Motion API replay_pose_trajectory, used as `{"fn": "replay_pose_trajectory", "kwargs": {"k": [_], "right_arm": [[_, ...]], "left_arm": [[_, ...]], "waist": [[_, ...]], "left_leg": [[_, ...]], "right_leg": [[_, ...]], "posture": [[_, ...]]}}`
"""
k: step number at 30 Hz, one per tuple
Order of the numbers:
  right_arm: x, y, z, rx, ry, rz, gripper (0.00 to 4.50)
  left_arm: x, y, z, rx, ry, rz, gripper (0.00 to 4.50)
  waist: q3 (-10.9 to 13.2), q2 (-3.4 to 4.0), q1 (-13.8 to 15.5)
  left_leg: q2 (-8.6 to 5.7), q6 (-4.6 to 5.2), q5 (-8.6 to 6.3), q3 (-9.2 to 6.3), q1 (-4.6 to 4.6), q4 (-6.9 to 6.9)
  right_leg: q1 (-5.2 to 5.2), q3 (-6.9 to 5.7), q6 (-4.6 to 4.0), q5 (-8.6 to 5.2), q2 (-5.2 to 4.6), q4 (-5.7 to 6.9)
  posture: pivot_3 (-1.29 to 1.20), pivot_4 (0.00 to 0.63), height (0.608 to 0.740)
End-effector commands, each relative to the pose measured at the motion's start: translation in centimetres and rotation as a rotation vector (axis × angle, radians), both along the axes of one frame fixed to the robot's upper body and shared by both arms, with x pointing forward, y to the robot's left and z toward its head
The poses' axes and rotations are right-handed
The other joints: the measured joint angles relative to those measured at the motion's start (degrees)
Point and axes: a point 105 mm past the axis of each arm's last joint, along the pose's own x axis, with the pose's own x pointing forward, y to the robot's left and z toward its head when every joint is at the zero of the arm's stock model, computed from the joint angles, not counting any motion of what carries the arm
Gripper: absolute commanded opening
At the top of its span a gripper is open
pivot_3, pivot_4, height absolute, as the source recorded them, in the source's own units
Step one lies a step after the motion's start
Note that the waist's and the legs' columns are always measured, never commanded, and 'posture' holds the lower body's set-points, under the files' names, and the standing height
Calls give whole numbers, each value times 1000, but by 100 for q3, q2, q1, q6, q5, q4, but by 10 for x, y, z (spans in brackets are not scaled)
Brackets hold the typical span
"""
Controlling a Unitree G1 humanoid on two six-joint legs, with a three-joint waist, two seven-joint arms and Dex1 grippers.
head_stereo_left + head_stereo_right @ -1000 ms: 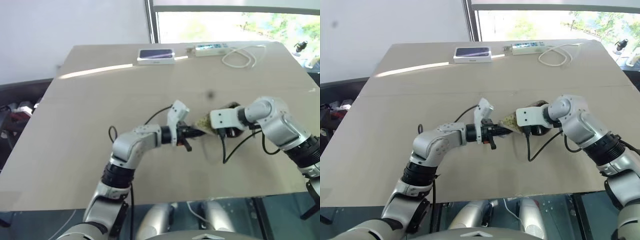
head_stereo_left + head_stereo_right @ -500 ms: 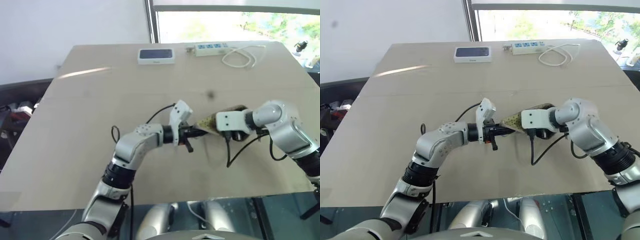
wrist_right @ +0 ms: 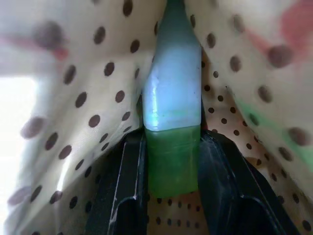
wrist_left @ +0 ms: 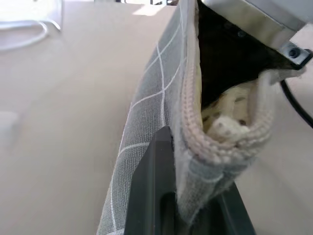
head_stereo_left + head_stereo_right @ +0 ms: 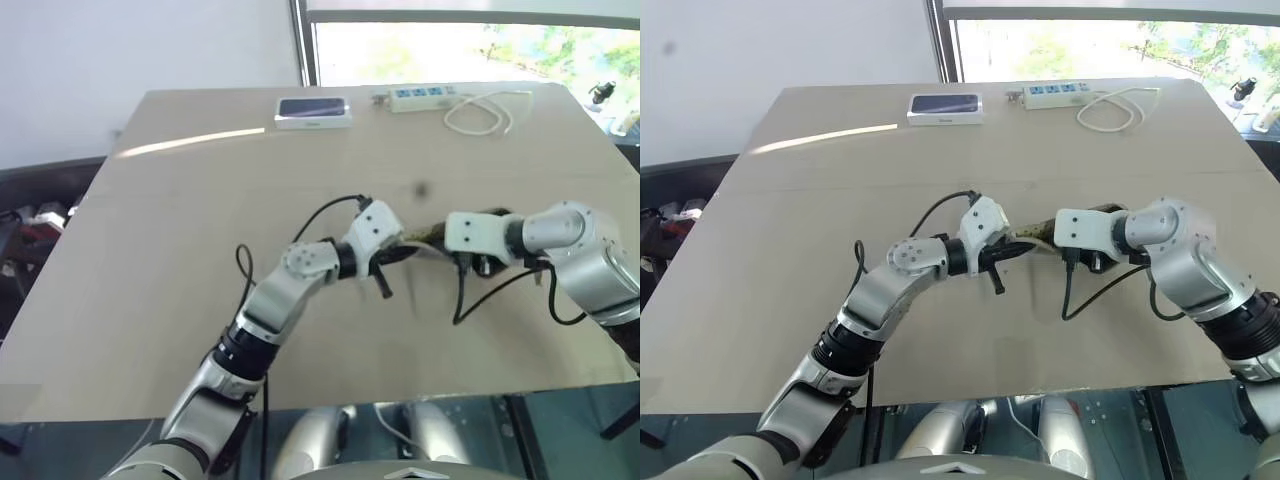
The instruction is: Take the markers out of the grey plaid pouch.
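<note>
Head views: grey plaid pouch [image 5: 1035, 237] held above the bench [image 5: 790, 250] between both arms, no marker out yet. Left wrist view: left gripper [image 4: 188, 218] fingers pressed together on the pouch's zipper edge. Right wrist view: right gripper [image 3: 172, 196], reaching inside the dotted lining, pinches the lime-green marker [image 3: 172, 122]; extraction remains.

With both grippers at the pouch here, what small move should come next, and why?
Probably the right gripper should draw straight back out of the grey plaid pouch. Its fingers are shut on the green marker inside the dotted lining, while the left gripper pinches the pouch's zipper edge, bracing it above the table. The marker looks gripped but not yet out.
</note>
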Motion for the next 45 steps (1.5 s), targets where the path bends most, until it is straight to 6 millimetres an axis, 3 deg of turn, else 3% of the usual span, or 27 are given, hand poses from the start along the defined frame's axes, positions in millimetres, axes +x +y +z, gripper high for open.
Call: {"fn": "replay_pose_trajectory", "kwargs": {"k": [1, 7, 12, 22, 31, 35, 38, 41, 45], "right_arm": [[10, -12, 30, 210, -68, -196, 940], [15, -14, 20, 279, -37, -275, 940], [22, -18, 24, 378, -28, -364, 940], [4, -2, 37, 548, 85, -388, 940], [-13, -16, 39, 281, -28, -255, 940], [-16, -18, 39, 240, -39, -235, 940], [-13, -11, 44, 374, -14, -274, 940], [-3, -4, 53, 629, 50, -396, 940], [-1, 0, 47, 774, 161, -487, 940]], "left_arm": [[9, 20, -7, 46, -20, 95, 0], [1, 15, -8, 33, -3, 63, 0], [1, 15, -8, 30, 5, 60, 0], [7, 15, -10, 22, 3, 90, 0], [24, 23, -10, 42, -34, 171, 0], [32, 26, -9, 57, -70, 211, 0], [32, 24, -10, 65, -94, 212, 0], [30, 20, -10, 61, -97, 210, 0], [26, 16, -13, 49, -87, 209, 0]], "waist": [[0, -1, -5], [1, 0, 13], [1, 0, -5], [0, 0, -1], [1, 0, 2], [1, 0, -8], [0, -1, -8], [-1, -3, -13], [-1, -4, 16]], "left_leg": [[0, 0, 0, 0, 0, 0], [-1, 1, 0, -4, -4, 1], [-1, 1, 0, -3, -4, 1], [-1, 1, 0, -4, -8, 1], [-2, 1, 0, -7, -33, 8], [-2, 1, 0, -5, -32, 6], [-2, 1, 0, -5, -33, 6], [1, 1, 0, -4, -32, 7], [-4, 2, 0, -1, -40, 10]], "right_leg": [[0, 0, 0, 0, 1, 1], [-1, -5, 0, 0, -1, 0], [-3, -4, 0, 0, 0, 1], [-7, -4, 0, 0, 0, 2], [-26, -12, 0, 0, -2, 1], [-29, -9, 0, 0, -1, 4], [-30, -7, 0, 0, -1, 4], [-30, -3, 0, 0, 2, 8], [-39, -1, 0, 1, -2, 15]], "posture": [[0, 150, 740], [0, 150, 740], [0, 150, 740], [0, 150, 740], [0, 150, 740], [0, 150, 740], [0, 150, 740], [0, 150, 740], [0, 150, 740]]}}
